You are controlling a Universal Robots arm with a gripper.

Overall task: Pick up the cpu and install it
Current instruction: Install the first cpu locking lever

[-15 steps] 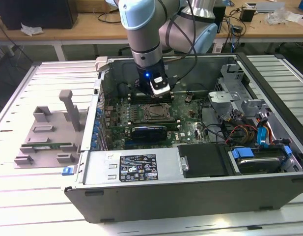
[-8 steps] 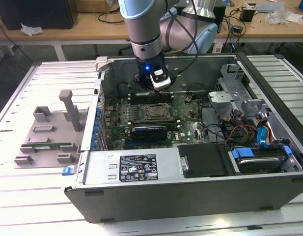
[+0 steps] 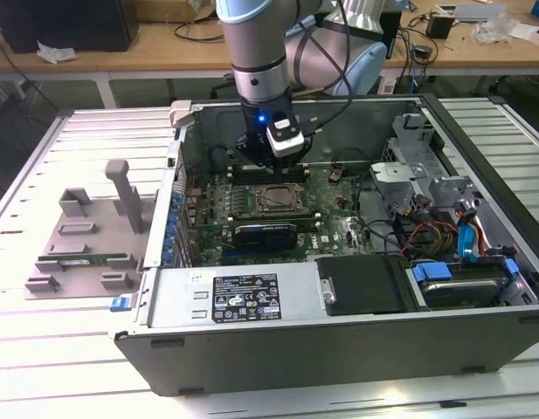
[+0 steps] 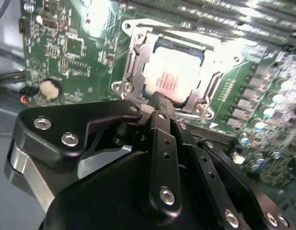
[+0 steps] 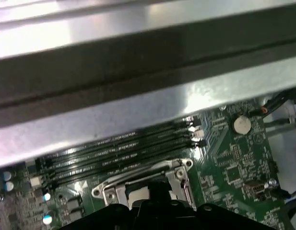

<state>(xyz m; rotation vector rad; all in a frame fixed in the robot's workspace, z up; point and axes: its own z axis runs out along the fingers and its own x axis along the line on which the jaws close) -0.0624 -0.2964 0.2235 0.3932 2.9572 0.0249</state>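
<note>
The cpu [image 4: 172, 76], a flat square chip with a shiny silver top, lies inside the square metal socket frame [image 4: 133, 60] on the green motherboard [image 4: 76, 52]. In the exterior view the socket [image 3: 278, 199] sits in the middle of the open computer case, and the arm hangs straight over its far side. My gripper [image 4: 157, 98] is black, and its tip is just above the far side of the socket with nothing seen in it. In the exterior view the gripper [image 3: 271, 166] is partly hidden by the wrist cameras. The first wrist view shows the socket frame [image 5: 138, 179] beyond the gripper body [image 5: 157, 211].
Black memory slots [image 5: 114, 153] run beside the socket, under the case's metal wall [image 5: 138, 62]. A coin battery [image 4: 50, 88] sits on the board. A power supply [image 3: 243, 297] lies in front, and drive bays with cables [image 3: 444, 227] lie at the exterior view's right. A grey fixture [image 3: 86, 244] holds a green memory stick [image 3: 81, 258].
</note>
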